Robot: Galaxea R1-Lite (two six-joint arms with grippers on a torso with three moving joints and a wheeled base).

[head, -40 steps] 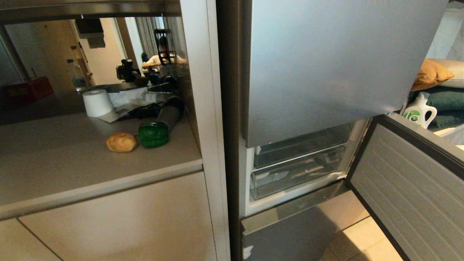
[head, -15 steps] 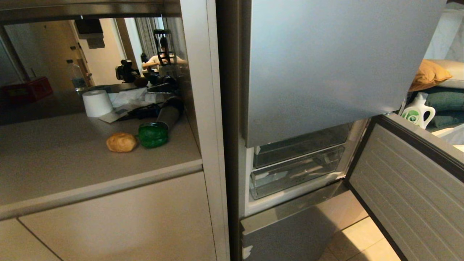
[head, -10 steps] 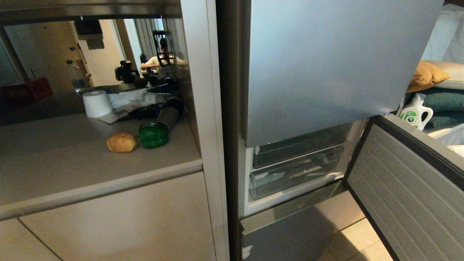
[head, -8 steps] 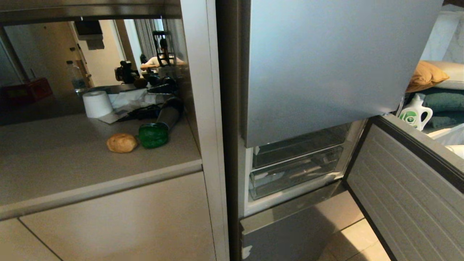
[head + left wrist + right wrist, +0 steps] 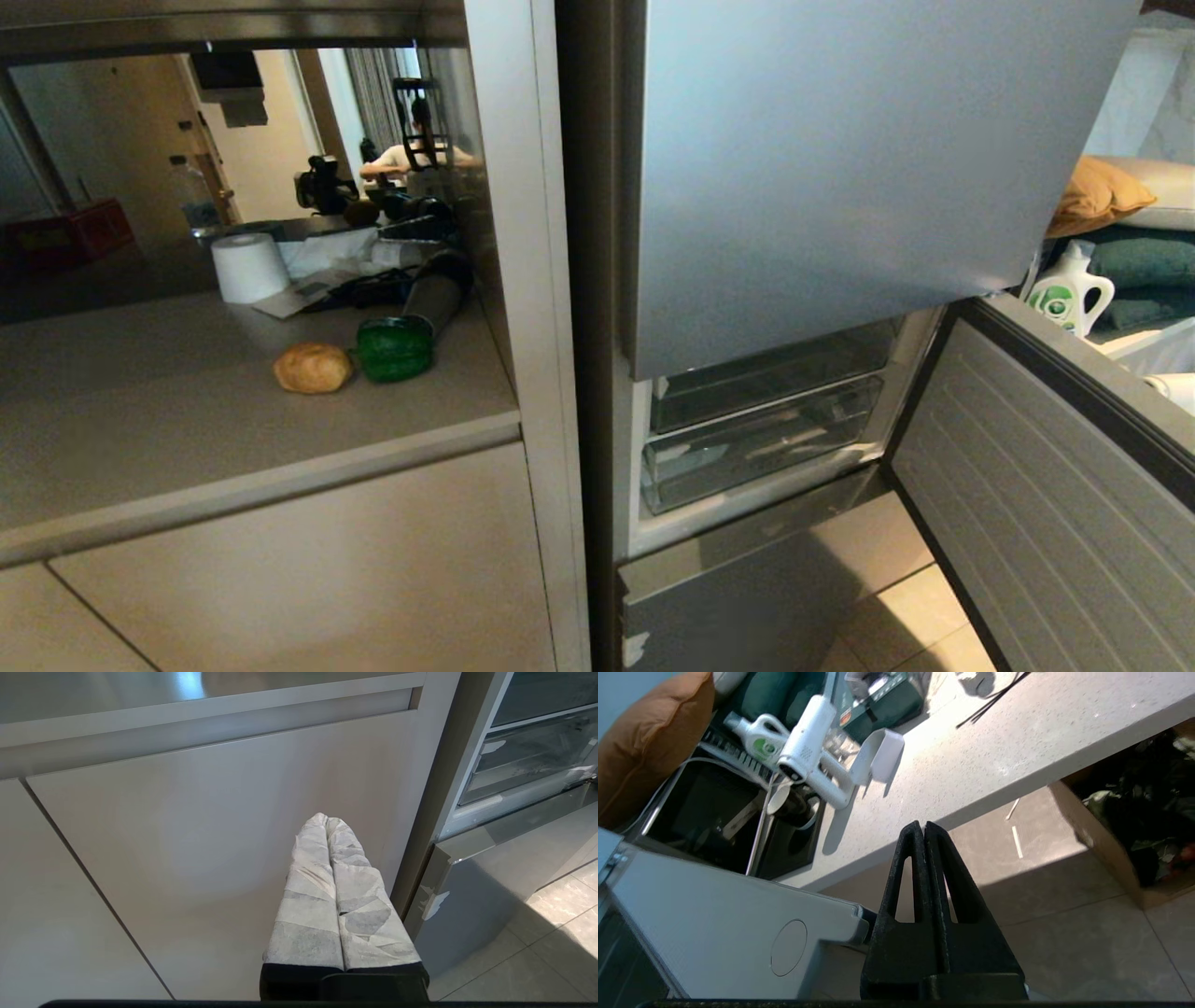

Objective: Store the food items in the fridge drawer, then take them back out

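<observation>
1. With the fridge door (image 5: 1046, 485) swung open, bring the right gripper (image 5: 923, 828), pressed together and empty, clear of it.
2. Potato (image 5: 313, 367) and pepper (image 5: 394, 349) wait on the counter (image 5: 187, 420); left gripper (image 5: 326, 820), also pressed together, hangs low.

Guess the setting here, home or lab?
Most likely a home kitchen: a fridge with its middle door swung open, a built-in counter holding a potato and green pepper, and a detergent bottle nearby.

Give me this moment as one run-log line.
potato, pepper: on counter | fridge door: open | both end effectors: shut, empty
</observation>
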